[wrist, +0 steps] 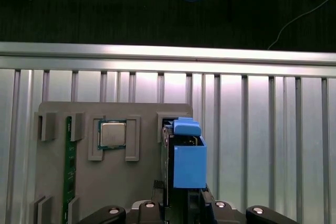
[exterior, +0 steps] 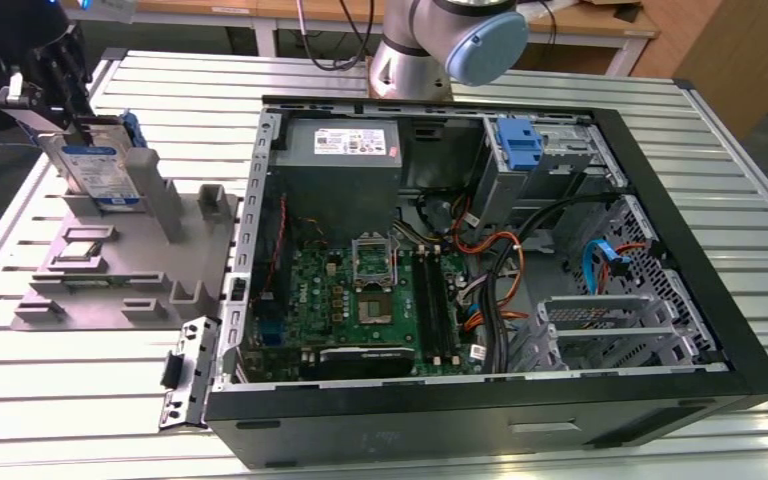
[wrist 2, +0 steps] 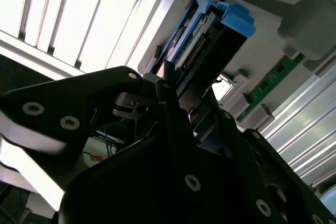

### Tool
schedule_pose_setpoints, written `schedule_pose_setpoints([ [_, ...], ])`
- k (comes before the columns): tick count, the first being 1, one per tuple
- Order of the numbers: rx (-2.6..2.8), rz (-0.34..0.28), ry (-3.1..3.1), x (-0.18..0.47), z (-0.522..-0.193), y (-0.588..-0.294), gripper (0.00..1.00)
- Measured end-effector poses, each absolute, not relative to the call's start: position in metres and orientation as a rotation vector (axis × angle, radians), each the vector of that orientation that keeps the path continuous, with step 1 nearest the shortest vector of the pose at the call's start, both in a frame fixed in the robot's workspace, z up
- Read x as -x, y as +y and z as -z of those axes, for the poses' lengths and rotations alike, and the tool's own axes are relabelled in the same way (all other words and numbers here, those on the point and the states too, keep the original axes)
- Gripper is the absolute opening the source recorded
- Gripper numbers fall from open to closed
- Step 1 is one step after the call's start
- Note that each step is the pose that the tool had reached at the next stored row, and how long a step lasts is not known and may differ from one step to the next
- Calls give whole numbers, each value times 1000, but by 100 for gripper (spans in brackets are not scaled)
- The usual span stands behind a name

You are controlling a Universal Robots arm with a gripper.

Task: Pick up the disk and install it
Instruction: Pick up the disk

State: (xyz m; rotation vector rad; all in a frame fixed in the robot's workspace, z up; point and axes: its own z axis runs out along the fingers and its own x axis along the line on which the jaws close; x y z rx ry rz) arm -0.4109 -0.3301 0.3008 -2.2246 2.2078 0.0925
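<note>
In the exterior view, the disk (exterior: 97, 172) is standing on edge at the far left of the slatted worktop (exterior: 37, 420), leaning a little. Its lower end is meeting the grey holder (exterior: 104, 285). I cannot tell whether it is seated in its slot. The jaws are gripping the disk's upper end. On the exterior view's right, well apart from the disk, an open computer case (exterior: 491, 410) is lying on the worktop. A blue bracket (exterior: 523, 145) is sitting in its far bay, and the arm (exterior: 451, 40) is rising behind it.

In the second wrist view, the disk (wrist 2: 210, 40) is pointing away from the camera, with its blue rails showing along the edges. The black jaws are pressing on it from both sides. A processor (wrist 2: 224, 88) and a green memory stick (wrist 2: 270, 80) are lying just beyond it in the holder.

In the first wrist view, the disk (wrist: 186, 156) is showing edge-on, with the jaws flanking its near end. The processor (wrist: 112, 134) is lying beside it in the holder (wrist: 136, 192). The memory stick (wrist: 68, 166) is standing further off.
</note>
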Motion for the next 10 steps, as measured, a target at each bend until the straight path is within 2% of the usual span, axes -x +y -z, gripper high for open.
schedule_pose_setpoints([
  [10,2214,-93,2218,411,-301,-330,35],
])
